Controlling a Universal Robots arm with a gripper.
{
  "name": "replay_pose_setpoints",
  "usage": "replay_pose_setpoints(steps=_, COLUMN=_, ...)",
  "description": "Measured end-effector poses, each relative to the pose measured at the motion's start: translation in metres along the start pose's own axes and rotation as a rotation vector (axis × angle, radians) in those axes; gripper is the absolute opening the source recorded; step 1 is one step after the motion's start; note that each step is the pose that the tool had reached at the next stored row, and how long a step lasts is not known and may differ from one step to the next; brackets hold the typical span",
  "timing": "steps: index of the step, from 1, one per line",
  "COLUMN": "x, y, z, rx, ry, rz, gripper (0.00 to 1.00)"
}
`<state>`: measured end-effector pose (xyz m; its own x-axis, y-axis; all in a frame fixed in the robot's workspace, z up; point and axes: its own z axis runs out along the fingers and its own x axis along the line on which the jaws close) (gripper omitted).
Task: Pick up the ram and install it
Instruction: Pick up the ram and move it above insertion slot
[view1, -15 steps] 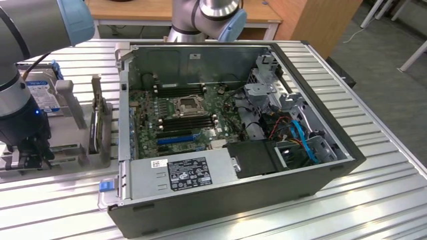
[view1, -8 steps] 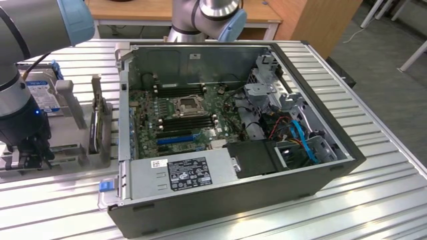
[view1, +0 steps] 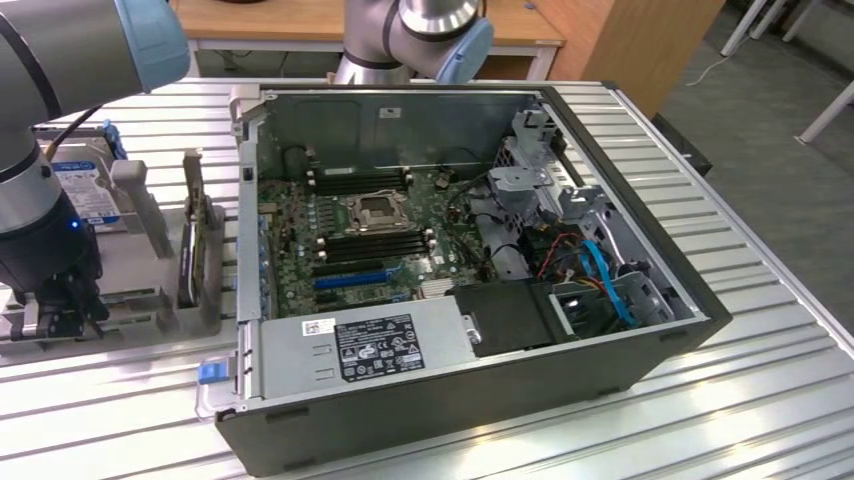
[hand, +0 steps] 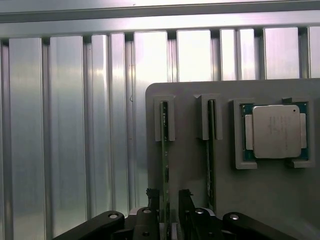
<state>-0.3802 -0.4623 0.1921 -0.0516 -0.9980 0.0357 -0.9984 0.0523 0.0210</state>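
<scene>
The jaws are spread and grip nothing. Their two black fingers (hand: 153, 200) stand one on each side of the ram (hand: 164, 150), a long, thin green circuit-board stick seen edge-on, and a gap shows between at least one finger and the board. The ram stands upright in a narrow slot of the flat grey plastic holder (hand: 235, 200), which lies on the ribbed aluminium counter (hand: 65, 125).

Just outside one finger, a second green memory stick (hand: 211, 150) stands in its own slot, parallel to the ram. Beyond it on the same side, a square silver processor chip (hand: 276, 131) lies flat in a recess. The marking on its lid is too faint to read.

In the exterior view, the grey and blue robot arm (view1: 40, 120) holds the jaws low over the holder. Well apart from them, toward the exterior view's right, the black open computer case (view1: 467, 400) lies on its side with its green motherboard (view1: 347, 230) exposed. The silver power supply carries a white and black label (view1: 380, 350) whose print cannot be read.
</scene>
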Motion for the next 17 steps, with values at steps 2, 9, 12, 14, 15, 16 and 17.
replay_pose_setpoints(steps=2, x=0.0, y=0.0, z=0.0, rx=0.0, ry=0.0, rz=0.0, gripper=0.3)
replay_pose_setpoints(steps=9, x=0.0, y=0.0, z=0.0, rx=-0.0001, ry=-0.0001, rz=0.0, gripper=0.3)
replay_pose_setpoints(steps=12, x=0.0, y=0.0, z=0.0, rx=-0.0001, ry=-0.0001, rz=0.0, gripper=0.3)
replay_pose_setpoints(steps=14, x=0.0, y=0.0, z=0.0, rx=-0.0001, ry=0.0, rz=0.0, gripper=0.3)
replay_pose_setpoints(steps=15, x=0.0, y=0.0, z=0.0, rx=0.0, ry=0.0, rz=0.0, gripper=0.3)
replay_pose_setpoints(steps=16, x=0.0, y=0.0, z=0.0, rx=-0.0001, ry=-0.0001, rz=0.0, gripper=0.3)
replay_pose_setpoints(steps=17, x=0.0, y=0.0, z=0.0, rx=-0.0001, ry=0.0, rz=0.0, gripper=0.31)
